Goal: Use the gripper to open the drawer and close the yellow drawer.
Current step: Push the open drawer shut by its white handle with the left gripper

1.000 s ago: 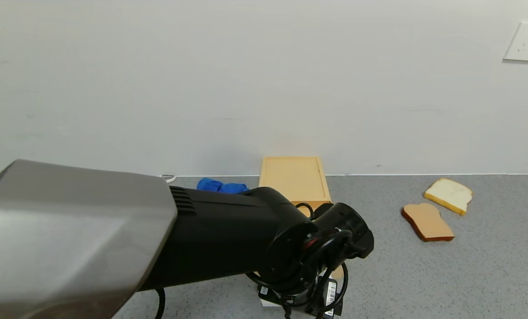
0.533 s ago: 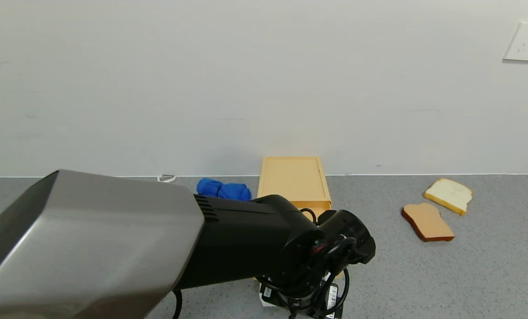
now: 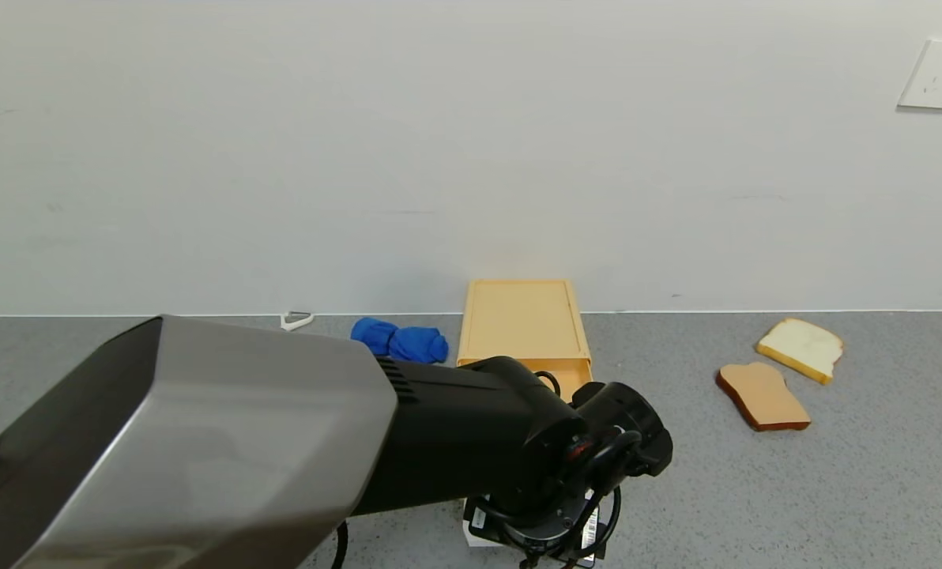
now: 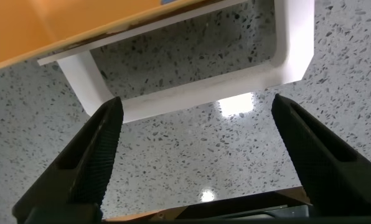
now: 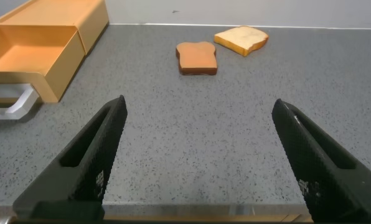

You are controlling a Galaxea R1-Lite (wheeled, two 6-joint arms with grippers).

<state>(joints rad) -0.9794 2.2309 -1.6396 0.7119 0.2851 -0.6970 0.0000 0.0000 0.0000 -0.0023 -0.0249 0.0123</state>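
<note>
The flat tan-yellow box [image 3: 526, 316] stands against the back wall. Its drawer [image 5: 30, 59] is pulled out towards me and looks empty in the right wrist view. My left arm hides most of it in the head view. My left gripper [image 3: 546, 533] hangs over the drawer's front end. In the left wrist view the left gripper [image 4: 197, 102] is open and holds nothing. The white loop handle [image 4: 294, 37] lies just beyond its fingertips [image 4: 108, 124]. My right gripper [image 5: 199, 101] is open and empty, well above the grey table, right of the drawer.
Two bread slices, one brown [image 3: 762, 395] and one pale [image 3: 801, 348], lie on the table at the right. A blue cloth [image 3: 400, 341] and a small white object [image 3: 295, 319] lie left of the box. The white wall is close behind.
My left arm has sunk lower in the head view, uncovering more of the box, drawer and blue cloth. The drawer shows no clear movement.
</note>
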